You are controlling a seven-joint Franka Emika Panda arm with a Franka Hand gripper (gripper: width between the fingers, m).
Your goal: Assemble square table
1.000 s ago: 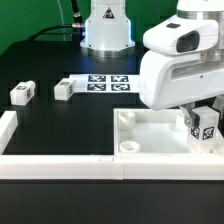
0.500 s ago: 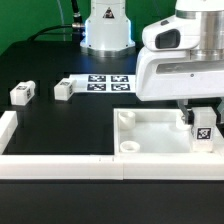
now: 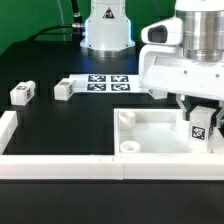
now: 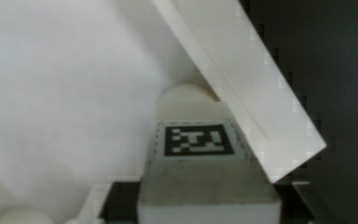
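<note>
The white square tabletop point(image 3: 150, 133) lies tray-side up at the exterior view's right, with a raised rim and a round corner socket point(image 3: 129, 147). My gripper point(image 3: 203, 114) is shut on a short white leg point(image 3: 203, 129) with a black-and-white tag, held upright over the tabletop's right part. In the wrist view the leg point(image 4: 199, 150) sits between the dark fingers point(image 4: 126, 198), its far end near the tabletop's rim point(image 4: 247, 75). Whether the leg touches the tabletop I cannot tell. Two more legs point(image 3: 23, 93) point(image 3: 64, 90) lie on the black table at the left.
The marker board point(image 3: 107, 82) lies flat at the back middle. A long white border wall point(image 3: 60, 166) runs along the front edge, and another piece point(image 3: 8, 125) stands at the left. The robot's base point(image 3: 106, 30) is behind.
The arm's wrist has turned. The held leg stays over the tabletop's right part.
</note>
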